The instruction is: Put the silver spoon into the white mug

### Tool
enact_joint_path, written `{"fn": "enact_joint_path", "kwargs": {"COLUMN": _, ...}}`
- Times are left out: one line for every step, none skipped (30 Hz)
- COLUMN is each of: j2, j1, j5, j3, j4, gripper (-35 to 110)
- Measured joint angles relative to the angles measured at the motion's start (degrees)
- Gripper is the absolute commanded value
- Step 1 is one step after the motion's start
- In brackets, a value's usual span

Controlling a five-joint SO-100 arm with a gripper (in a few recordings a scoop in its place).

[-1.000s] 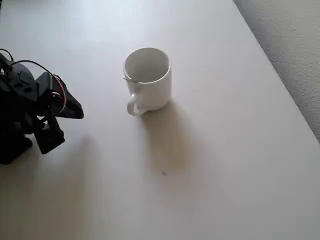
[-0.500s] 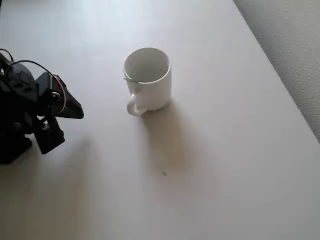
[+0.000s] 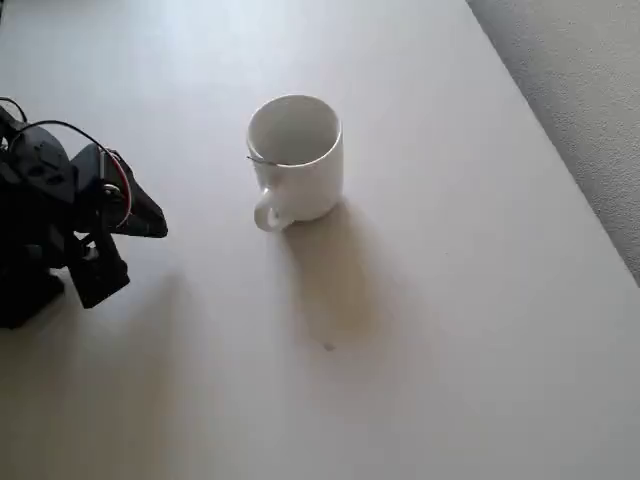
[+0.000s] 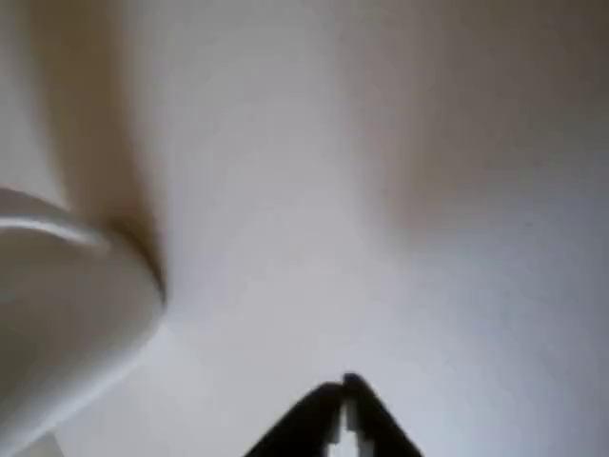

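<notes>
The white mug (image 3: 296,158) stands upright on the pale table (image 3: 450,300), mouth up, its small loop handle toward the lower left in the overhead view. A thin silver tip of the spoon (image 3: 254,158) rests on the mug's left rim; the rest lies hidden inside, so its long axis cannot be told. The black gripper (image 3: 150,222) sits well to the left of the mug, apart from it. In the wrist view its fingertips (image 4: 343,392) meet, closed on nothing, with the mug (image 4: 67,314) blurred at left.
</notes>
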Motion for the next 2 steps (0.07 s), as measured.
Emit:
{"fn": "enact_joint_path", "kwargs": {"j2": 0.0, "j1": 0.0, "j5": 0.0, "j3": 0.0, "j4": 0.0, "gripper": -2}}
{"fn": "enact_joint_path", "kwargs": {"j2": 0.0, "j1": 0.0, "j5": 0.0, "j3": 0.0, "j4": 0.0, "gripper": -2}}
